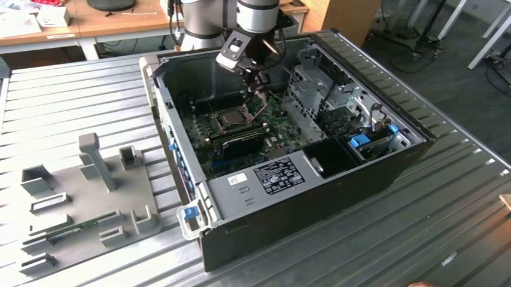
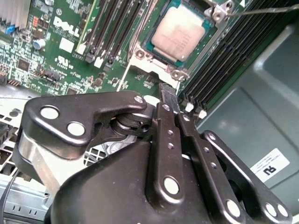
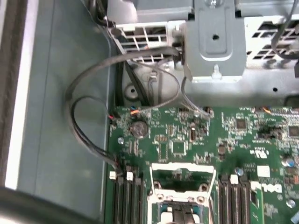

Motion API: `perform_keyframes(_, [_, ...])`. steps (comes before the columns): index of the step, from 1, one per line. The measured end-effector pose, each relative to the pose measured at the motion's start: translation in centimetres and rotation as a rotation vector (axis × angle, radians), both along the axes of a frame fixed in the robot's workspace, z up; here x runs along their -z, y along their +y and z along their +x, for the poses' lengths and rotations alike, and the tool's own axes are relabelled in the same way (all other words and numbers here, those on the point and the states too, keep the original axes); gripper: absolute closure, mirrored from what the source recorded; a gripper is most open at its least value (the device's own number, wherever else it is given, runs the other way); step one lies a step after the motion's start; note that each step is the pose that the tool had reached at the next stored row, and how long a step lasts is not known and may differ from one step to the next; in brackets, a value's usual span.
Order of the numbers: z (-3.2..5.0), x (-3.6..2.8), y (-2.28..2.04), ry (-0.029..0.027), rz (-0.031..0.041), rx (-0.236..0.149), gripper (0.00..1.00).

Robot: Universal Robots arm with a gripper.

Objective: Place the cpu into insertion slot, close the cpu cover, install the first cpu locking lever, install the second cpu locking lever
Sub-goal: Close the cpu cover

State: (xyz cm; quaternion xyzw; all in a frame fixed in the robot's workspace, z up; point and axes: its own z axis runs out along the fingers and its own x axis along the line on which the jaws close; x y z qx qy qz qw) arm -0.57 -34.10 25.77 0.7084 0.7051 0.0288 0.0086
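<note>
1. The gripper hangs inside the open computer case, at 1 o'clock of the insertion slot in the exterior view.
2. Jaws: in the second wrist view the 2 black fingers are pressed together at the tips, with nothing between them.
3. The cpu is down in the slot, silver top up, flat, with a thin green margin showing round it. The fingertips are near the slot's edge but apart from the chip.
4. The cpu cover, a silver frame with a square window, looks lifted off the slot. How steeply it stands I cannot tell.
5. A thin locking lever runs off 1 corner of the slot, over the memory slots.
6. Edges: the long black memory slots flank the socket on 2 sides, close against its rim, so room there is tight.
7. In the exterior view the case wall stands at 9 o'clock of the slot and the metal drive cage at 3 o'clock. Above the socket the way is open.
8. Grey cables loop over the case floor beside the green board, well apart from the socket.
9. Outside, the slatted metal desk carries a grey fixture tray at 8 o'clock of the case.
</note>
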Motion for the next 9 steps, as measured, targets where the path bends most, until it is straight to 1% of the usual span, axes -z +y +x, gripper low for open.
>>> perform_keyframes(9, [1.38, 0.0, 0.0, 0.0, -0.0002, 0.0, 0.9])
